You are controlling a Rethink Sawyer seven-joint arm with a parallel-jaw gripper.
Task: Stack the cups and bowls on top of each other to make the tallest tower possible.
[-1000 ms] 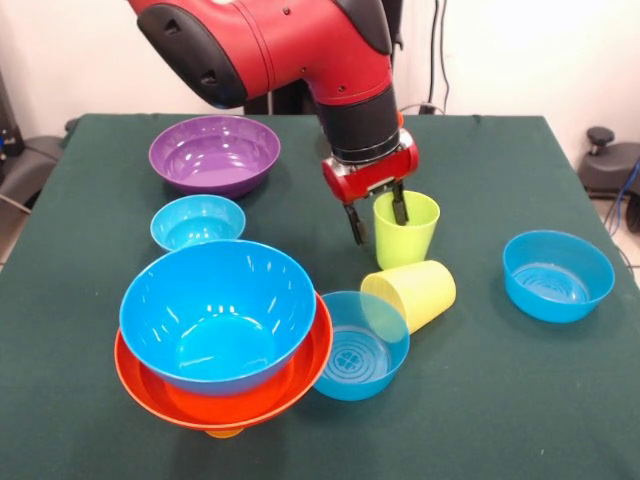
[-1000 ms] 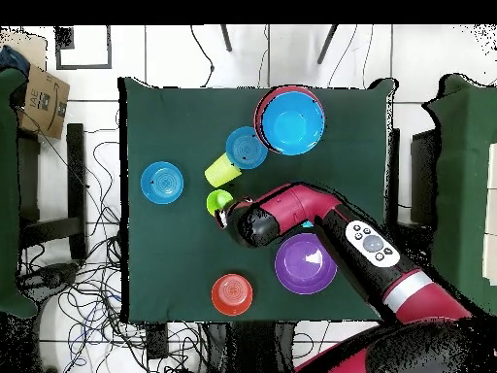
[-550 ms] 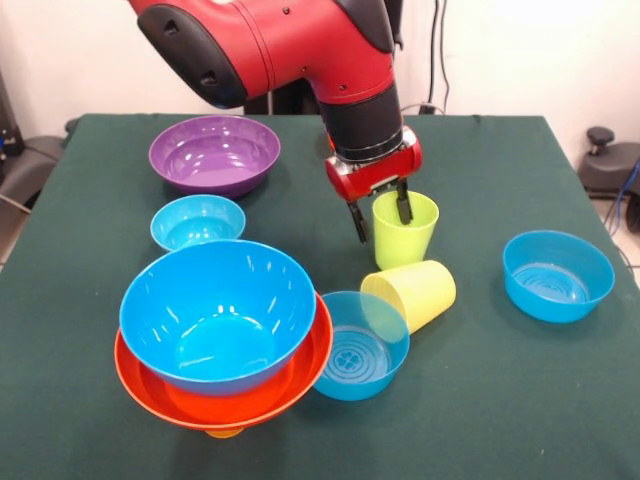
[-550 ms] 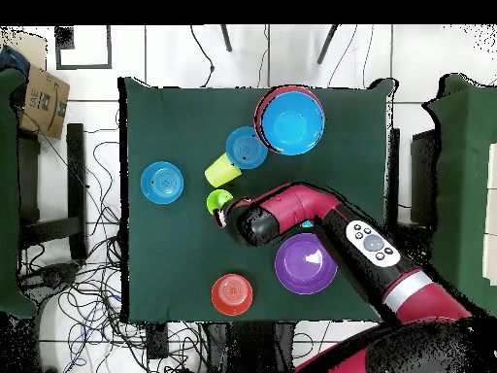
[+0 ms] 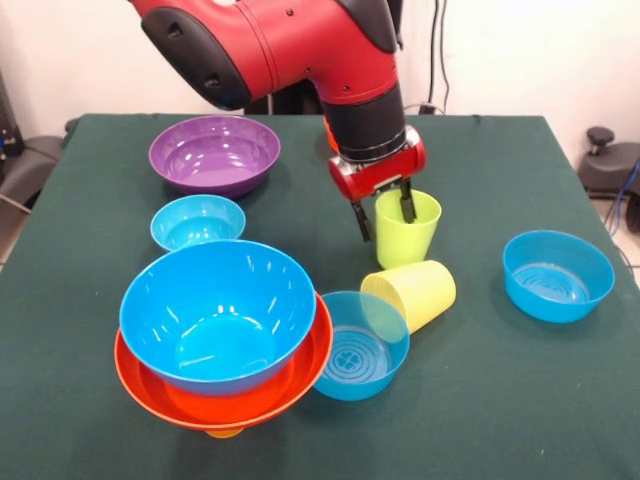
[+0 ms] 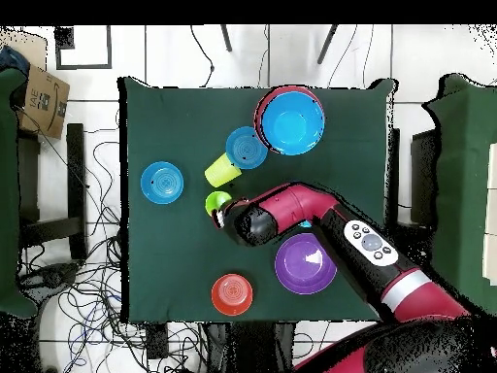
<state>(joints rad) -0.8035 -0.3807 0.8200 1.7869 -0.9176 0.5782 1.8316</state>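
shifted slightly, claw (image 5: 384,213) straddles green cup's (image 5: 406,230) rim (grip unclear).

Your green-clothed counter (image 5: 500,400), carrying purple bowl (image 5: 214,153), small blue bowl (image 5: 198,221), two ringed blue bowls (image 5: 558,274), lime cup (image 5: 405,229), tipped yellow cup (image 5: 412,291), bowl tower (image 5: 222,335).

Gripper (image 5: 384,211) straddles the green cup's (image 5: 405,231) rim, one finger inside; yellow cup (image 5: 412,292) lies tipped beside it
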